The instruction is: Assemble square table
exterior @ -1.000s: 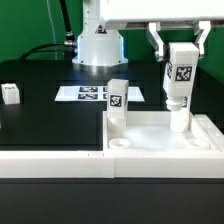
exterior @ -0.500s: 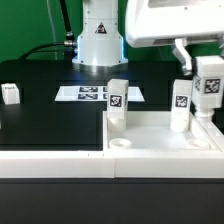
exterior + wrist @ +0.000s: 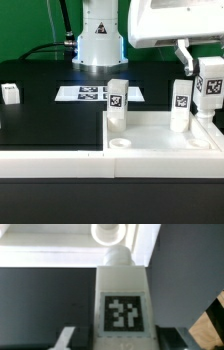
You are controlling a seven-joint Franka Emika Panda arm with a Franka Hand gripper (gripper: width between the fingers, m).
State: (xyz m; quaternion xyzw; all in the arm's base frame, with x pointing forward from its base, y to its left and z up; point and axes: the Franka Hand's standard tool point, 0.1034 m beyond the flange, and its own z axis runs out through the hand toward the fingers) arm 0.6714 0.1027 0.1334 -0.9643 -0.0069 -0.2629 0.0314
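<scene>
The white square table top [image 3: 150,145] lies at the exterior view's lower right. Two white tagged legs stand upright in its far sockets, one on the exterior view's left [image 3: 117,100] and one further right [image 3: 180,105]. My gripper [image 3: 208,68] is shut on a third tagged leg [image 3: 211,88], held upright just above the top's right edge. In the wrist view this leg [image 3: 122,297] sits between my fingers [image 3: 66,339], its round tip close to a corner socket [image 3: 108,232] of the top [image 3: 50,243]. A fourth small leg [image 3: 10,94] lies on the black table at the exterior view's far left.
The marker board [image 3: 90,94] lies flat behind the table top, in front of the robot base [image 3: 98,45]. A white rail [image 3: 50,160] runs along the front edge at the exterior view's left.
My gripper has moved to the exterior view's right and slightly down with the leg, uncovering the standing leg behind it. Over the last half second nothing has visibly moved.
</scene>
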